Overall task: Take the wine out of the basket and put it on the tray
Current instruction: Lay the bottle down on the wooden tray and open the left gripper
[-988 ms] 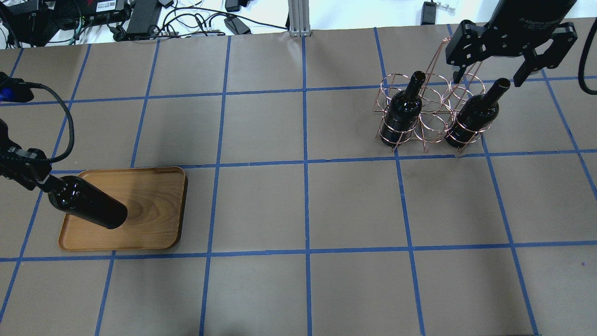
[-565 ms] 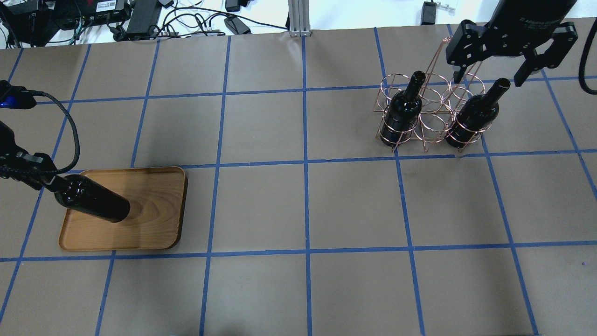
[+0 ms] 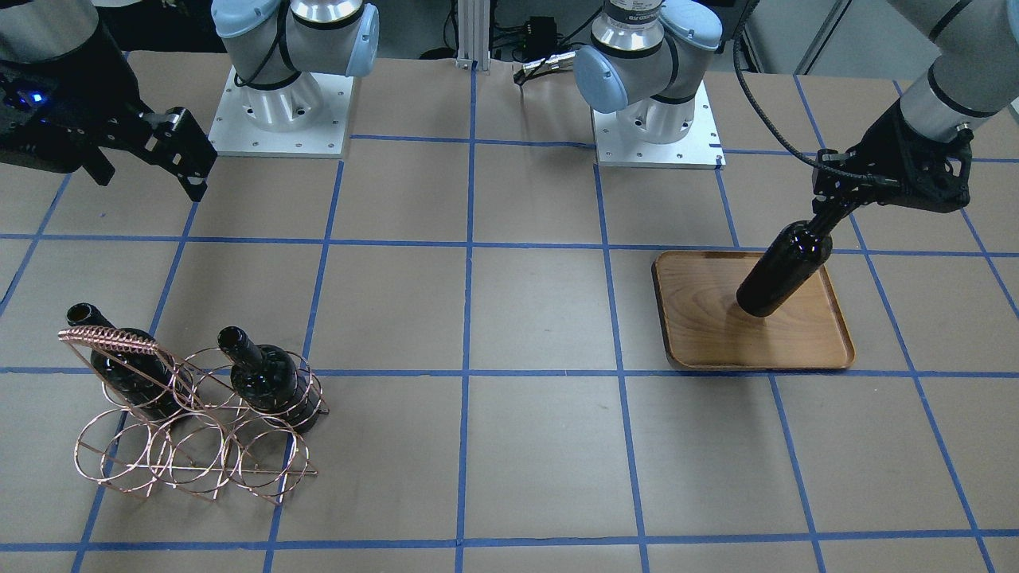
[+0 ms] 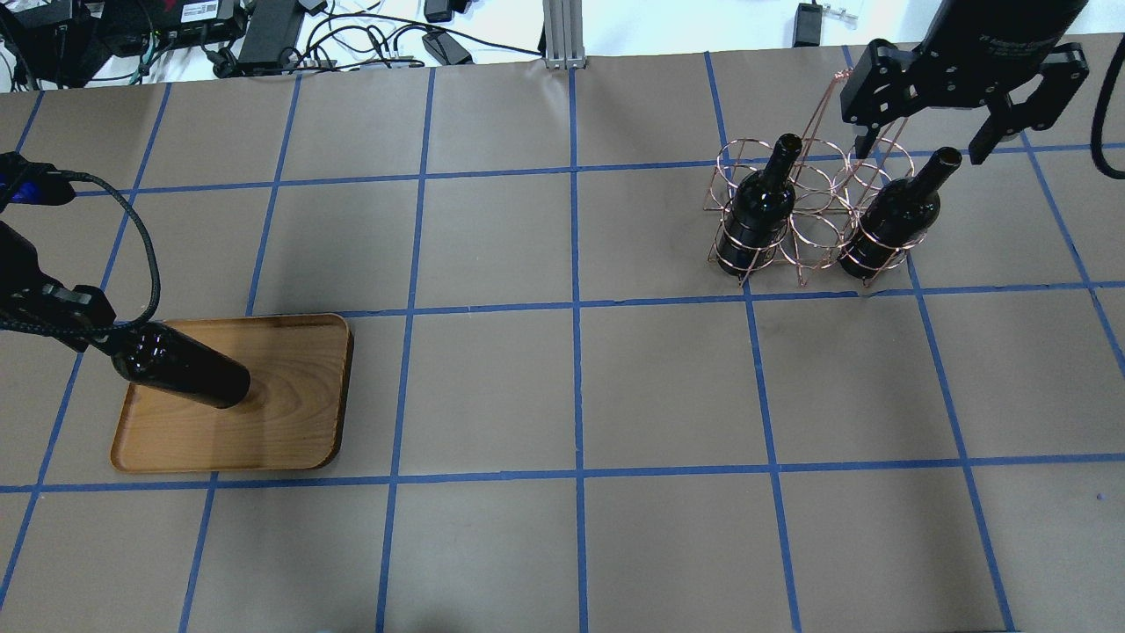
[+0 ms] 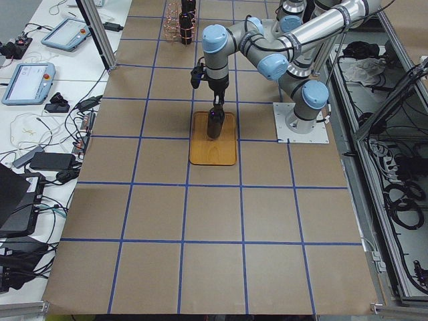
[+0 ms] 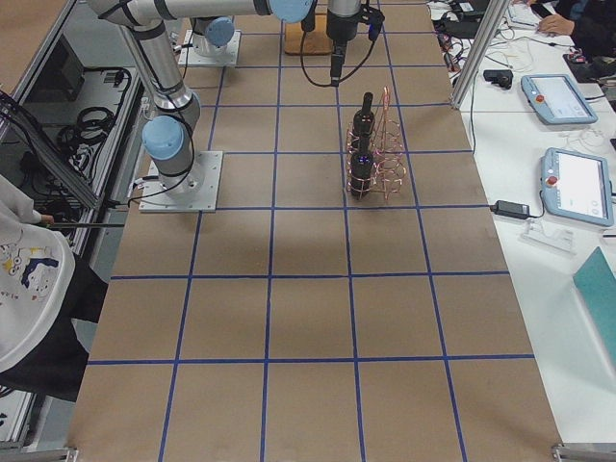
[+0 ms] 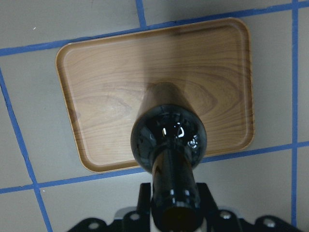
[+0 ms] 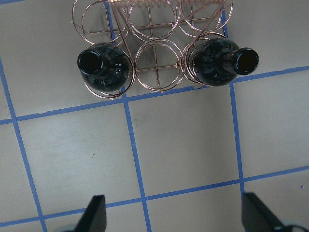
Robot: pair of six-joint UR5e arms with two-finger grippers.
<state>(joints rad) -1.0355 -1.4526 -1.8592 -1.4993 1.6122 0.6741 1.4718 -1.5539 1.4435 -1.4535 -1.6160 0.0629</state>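
My left gripper [image 4: 83,330] is shut on the neck of a near-black wine bottle [image 4: 185,378], upright over the wooden tray [image 4: 290,422]. The bottle's base is at or just above the tray's surface; I cannot tell if it touches. In the front view the left gripper [image 3: 832,211], bottle [image 3: 780,270] and tray [image 3: 716,334] show at the right. The left wrist view looks down the bottle [image 7: 169,137] onto the tray [image 7: 106,96]. My right gripper [image 4: 923,149] is open and empty, above the table on my side of the copper wire basket [image 4: 809,220]. The basket holds two bottles [image 4: 756,211] [image 4: 892,220].
Cables and electronics [image 4: 264,35] and an aluminium post [image 4: 562,35] line the far table edge. The two arm bases [image 3: 279,111] [image 3: 657,119] stand at the robot's side. Blue tape lines grid the brown table.
My left gripper has lowered the bottle closer to the tray and shifted it slightly toward the tray's far side. The right gripper and the basket have not moved.
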